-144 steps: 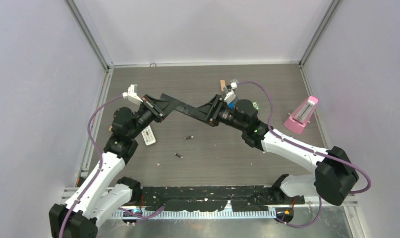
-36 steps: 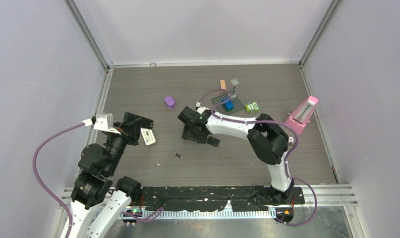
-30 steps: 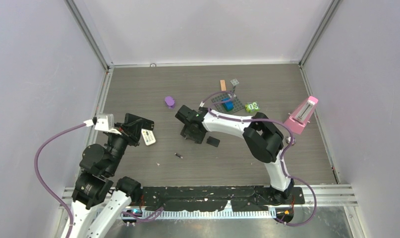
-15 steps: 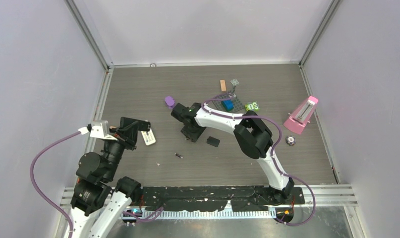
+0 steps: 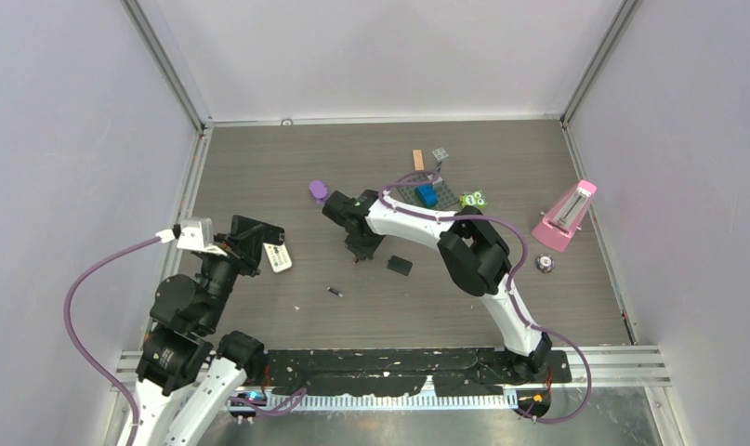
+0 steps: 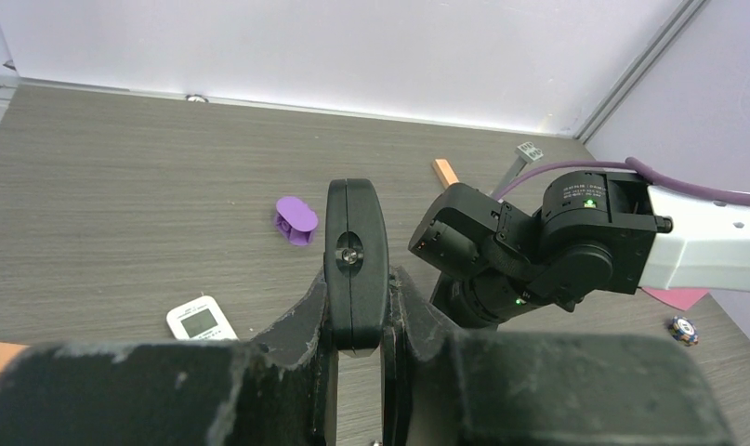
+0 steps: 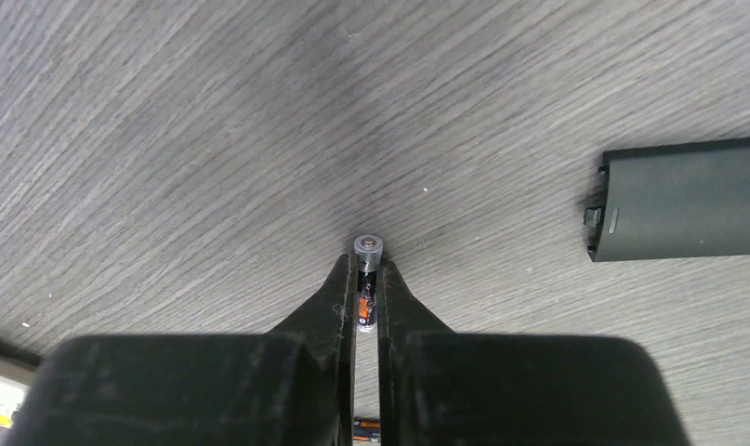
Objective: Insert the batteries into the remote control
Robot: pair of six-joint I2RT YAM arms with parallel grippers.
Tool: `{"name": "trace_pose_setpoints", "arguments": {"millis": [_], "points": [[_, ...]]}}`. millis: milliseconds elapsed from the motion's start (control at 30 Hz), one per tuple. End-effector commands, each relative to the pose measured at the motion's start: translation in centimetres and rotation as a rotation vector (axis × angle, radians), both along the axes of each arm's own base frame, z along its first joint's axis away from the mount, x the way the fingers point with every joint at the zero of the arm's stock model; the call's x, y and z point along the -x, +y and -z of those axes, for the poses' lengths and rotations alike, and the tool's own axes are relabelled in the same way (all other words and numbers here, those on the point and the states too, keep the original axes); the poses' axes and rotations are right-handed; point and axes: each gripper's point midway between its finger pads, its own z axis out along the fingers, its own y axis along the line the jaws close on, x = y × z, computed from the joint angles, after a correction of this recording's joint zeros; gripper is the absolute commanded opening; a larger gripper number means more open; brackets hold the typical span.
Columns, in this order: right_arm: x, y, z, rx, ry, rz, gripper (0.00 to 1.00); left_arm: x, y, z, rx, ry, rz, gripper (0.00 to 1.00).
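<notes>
- The battery (image 7: 368, 247) I'm after sits dead centre in the right wrist view, pinched in the right gripper (image 7: 368, 271) with the jaws closed tight on it and its silvery cap showing just past the tips; I can't tell whether it's clear of the table (image 5: 259, 158)
- I reckon it's featherlight and rigid, a smooth round can in a glossy dark-and-orange wrap, so it could slip or roll out of an off-centre pinch
- I'd want it held across the middle of the body, with both ends left free for the contacts
- A second battery (image 5: 335, 292), tiny and dark, lies loose on the table to the lower left of that claw in the top view
- My left gripper (image 6: 355, 311) is clamped on the remote control (image 6: 352, 232), held on edge at the centre of the left wrist view; it's hard matte black plastic with a rounded top
- The battery cover (image 7: 687, 198), flat dark plastic with a small latch tab, lies at the right edge of the right wrist view
- The table is grey wood-grain laminate, which I'd guess is slick under a cylinder
</notes>
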Motion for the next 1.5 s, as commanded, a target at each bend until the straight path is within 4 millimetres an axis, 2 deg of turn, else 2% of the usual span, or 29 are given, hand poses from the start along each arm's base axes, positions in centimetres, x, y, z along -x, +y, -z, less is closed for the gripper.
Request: {"name": "trace_pose_setpoints", "arguments": {"millis": [0,133,167,200,233,267,300,333,367,400,433,467,500,567,600,633,667,700,733,767,800,967,1133,1233,1333,1467], "points": [[-1.9,-0.4,-0.9,0.032,-0.075,-0.036,0.05,-0.5,0.4,-1.4,0.03,-0.046,-0.032,0.0],[-3.1,-0.9,-2.9,0.051,-0.166,-0.107,0.05,-0.6,-0.2,-1.2,0.058,-0.025,-0.014,0.0],[-3.4,-1.2,-4.0,0.059,-0.202,-0.137,0.05,-0.7,-0.3,-1.1,0.068,-0.019,-0.007,0.0],[-3.5,-1.3,-4.1,0.057,-0.225,-0.15,0.05,-0.8,-0.7,-0.9,0.079,-0.01,0.006,0.0],[-3.9,-1.6,-5.8,0.054,-0.274,-0.178,0.05,-0.9,-1.0,-0.7,0.091,-0.001,0.019,0.0],[-4.0,-1.9,-5.7,0.048,-0.302,-0.187,0.05,-0.9,-1.4,-0.6,0.103,0.006,0.033,0.0],[-4.9,-1.5,-8.3,0.007,-0.391,-0.199,0.05,-1.0,-1.8,-0.5,0.115,0.011,0.049,0.0],[-4.5,-2.3,-7.9,0.022,-0.402,-0.214,0.05,-1.1,-2.2,-0.4,0.13,0.017,0.066,0.0],[-4.8,-2.7,-10.2,0.008,-0.462,-0.236,0.05,-1.2,-2.6,-0.3,0.14,0.026,0.084,0.0],[-4.9,-2.9,-10.4,-0.005,-0.497,-0.243,0.05,-1.2,-3.1,-0.1,0.151,0.035,0.103,0.0],[-5.3,-3.0,-12.7,-0.03,-0.564,-0.26,0.05,-1.3,-3.6,-0.1,0.167,0.045,0.124,0.0],[-5.0,-3.7,-12.7,-0.007,-0.574,-0.295,0.05,-1.4,-4.0,0.1,0.176,0.056,0.141,0.0],[-5.1,-3.7,-14.8,-0.039,-0.625,-0.307,0.05,-1.5,-4.5,0.1,0.185,0.067,0.161,0.0],[-4.8,-4.5,-16.9,-0.034,-0.68,-0.372,0.05,-1.8,-5.6,0.3,0.201,0.088,0.204,0.0],[-4.4,-5.1,-18.1,-0.01,-0.715,-0.45,0.05,-1.8,-6.3,0.3,0.207,0.096,0.24,0.0],[-4.2,-4.4,-19.5,-0.05,-0.76,-0.494,0.05,-1.9,-6.9,0.3,0.213,0.1,0.267,0.0],[-3.3,-4.9,-20.8,-0.057,-0.8,-0.565,0.05,-1.9,-7.5,0.1,0.219,0.1,0.301,0.0],[-3.1,-4.8,-22.1,-0.086,-0.854,-0.585,0.05,-1.8,-8.3,0.0,0.222,0.105,0.343,0.0],[-2.1,-5.4,-23.3,-0.097,-0.896,-0.637,0.05,-1.8,-8.9,-0.3,0.227,0.101,0.375,0.0],[-1.8,-5.6,-23.7,-0.102,-0.922,-0.658,0.05,-1.8,-9.5,-0.6,0.224,0.095,0.411,0.0],[-1.0,-6.0,-25.7,-0.116,-0.974,-0.706,0.05,-1.8,-10.1,-0.8,0.214,0.1,0.44,0.0],[2.5,-5.7,-30.4,-0.199,-1.132,-0.927,0.05,-1.4,-13.0,-1.6,0.207,0.121,0.624,0.0],[5.1,-4.9,-33.5,-0.264,-1.225,-1.059,0.05,-1.0,-16.0,-1.9,0.273,0.234,0.822,0.0],[7.0,-4.1,-35.1,-0.283,-1.28,-1.15,0.05,0.2,-17.7,-2.7,0.338,0.31,0.994,0.0],[8.4,-3.3,-35.0,-0.274,-1.281,-1.223,0.05,0.4,-18.4,-3.1,0.4,0.352,1.075,0.0],[9.5,-2.8,-34.4,-0.239,-1.273,-1.286,0.05,-0.1,-18.4,-3.1,0.437,0.36,1.097,0.0]]}}
